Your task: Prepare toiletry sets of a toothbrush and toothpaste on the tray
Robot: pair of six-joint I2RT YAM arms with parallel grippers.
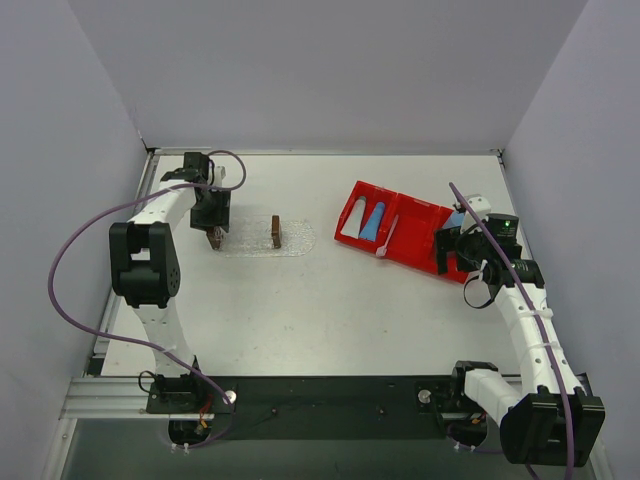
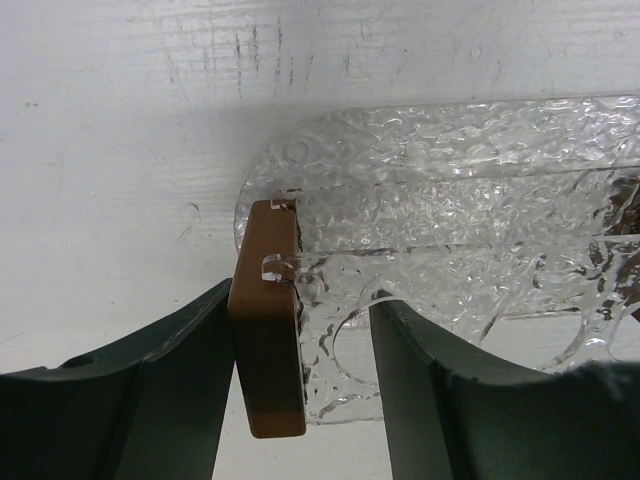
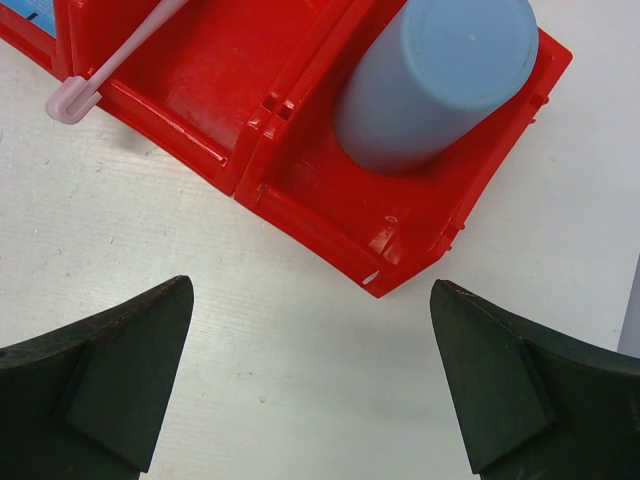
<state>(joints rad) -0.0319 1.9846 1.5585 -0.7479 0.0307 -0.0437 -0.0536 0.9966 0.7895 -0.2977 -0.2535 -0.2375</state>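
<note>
The transparent bumpy tray (image 1: pixel 290 240) lies left of centre, with one brown block (image 1: pixel 276 232) at its middle. My left gripper (image 1: pixel 215 232) is at its left end. In the left wrist view the left gripper (image 2: pixel 303 300) is open and straddles the tray's (image 2: pixel 450 200) end; the brown block (image 2: pixel 268 320) touches the left finger, and the right finger stands apart. The pinkish toothbrush (image 1: pixel 388 238) (image 3: pixel 75 100) leans over the red bin's (image 1: pixel 415 245) near wall. A blue toothpaste tube (image 1: pixel 373 220) lies in the bin beside a whitish one (image 1: pixel 351 223). My right gripper (image 1: pixel 447 250) (image 3: pixel 310 290) is open and empty over the table by the bin's corner.
A round blue cup (image 3: pixel 435 80) lies in the red bin's (image 3: pixel 320 215) right compartment, partly hidden by my right wrist in the top view. Grey walls stand close on the left, right and back of the table.
</note>
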